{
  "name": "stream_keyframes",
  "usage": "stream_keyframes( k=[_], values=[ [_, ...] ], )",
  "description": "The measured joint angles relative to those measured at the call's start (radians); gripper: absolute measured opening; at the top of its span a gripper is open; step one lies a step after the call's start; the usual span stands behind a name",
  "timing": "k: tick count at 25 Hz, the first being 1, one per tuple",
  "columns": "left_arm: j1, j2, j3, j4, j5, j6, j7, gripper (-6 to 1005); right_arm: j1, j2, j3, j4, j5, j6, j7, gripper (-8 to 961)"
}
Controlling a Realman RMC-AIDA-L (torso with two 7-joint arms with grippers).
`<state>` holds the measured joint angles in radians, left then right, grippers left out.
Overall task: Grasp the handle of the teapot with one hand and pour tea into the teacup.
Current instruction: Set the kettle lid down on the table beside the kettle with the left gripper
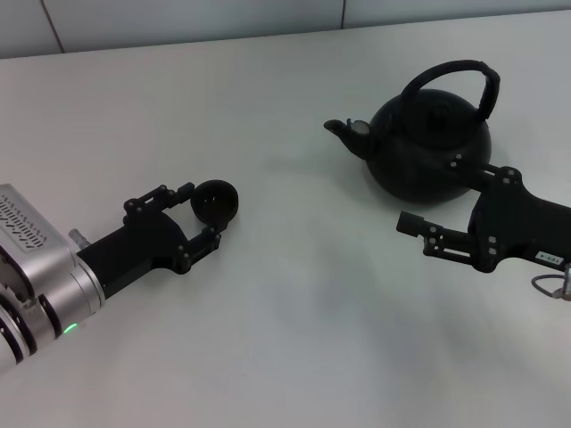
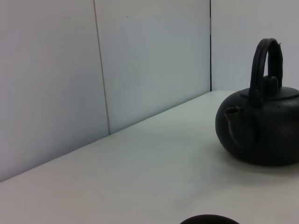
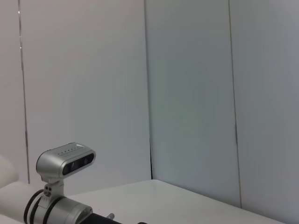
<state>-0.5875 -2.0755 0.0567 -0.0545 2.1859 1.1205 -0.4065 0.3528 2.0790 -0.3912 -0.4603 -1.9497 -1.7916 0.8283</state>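
Bracketing the teacup (image 1: 215,201) at the left middle of the head view, the left gripper (image 1: 201,214) has one finger on each side of the tiny black bowl, which sits on the white table (image 1: 294,312). Whether the pads actually press the cup's wall cannot be told, though the fingers are closed in about it; most likely the cup is about to be let go. In the left wrist view only a sliver of the cup's dark rim shows at the bottom edge.

The teapot (image 1: 428,147) stands upright in the upper right of the head view, well apart from the cup, with its short spout (image 1: 343,131) turned toward the cup's side of the table, a sensible heading for a pour. Its arched handle (image 1: 455,76) stands up over the lid, free, with nothing on it. The right gripper (image 1: 428,192) is held raised at the right edge, just in front of the pot's belly, with its fingers spread wide; one reaches up beside the pot's body and the other points out toward the frame's centre. It holds nothing. By my judgement it still has to reach the hoop before any grasp.

A small pale label (image 1: 550,258) sits on the right gripper's body, its writing too small to read. A green light (image 1: 69,328) glows on the silver left wrist.
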Motion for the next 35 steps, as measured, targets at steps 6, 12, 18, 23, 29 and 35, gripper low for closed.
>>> stream_keyframes(
  k=[6,12,18,23,29,35],
  values=[
    [0.000,0.000,-0.004,-0.001,0.000,0.000,-0.006,645,0.000,0.000,0.000,-0.004,0.000,0.000,0.000,690],
    [0.000,0.000,-0.007,-0.001,-0.001,-0.004,-0.013,657,-0.003,-0.001,0.000,-0.014,0.000,0.000,0.002,687],
    [-0.001,0.001,-0.008,-0.010,-0.001,-0.012,-0.013,722,-0.003,-0.001,0.000,-0.014,0.000,0.000,0.003,685],
    [0.003,0.002,-0.008,-0.013,-0.001,-0.009,-0.014,766,-0.004,0.000,0.000,-0.014,0.000,0.000,0.002,683],
    [0.007,0.004,-0.008,-0.016,-0.004,-0.004,-0.014,766,-0.006,-0.001,0.000,-0.014,0.000,0.000,0.001,680],
    [0.016,0.008,-0.008,-0.007,-0.005,0.066,-0.014,766,-0.008,0.000,0.000,-0.014,0.000,0.000,0.001,678]
  ],
)
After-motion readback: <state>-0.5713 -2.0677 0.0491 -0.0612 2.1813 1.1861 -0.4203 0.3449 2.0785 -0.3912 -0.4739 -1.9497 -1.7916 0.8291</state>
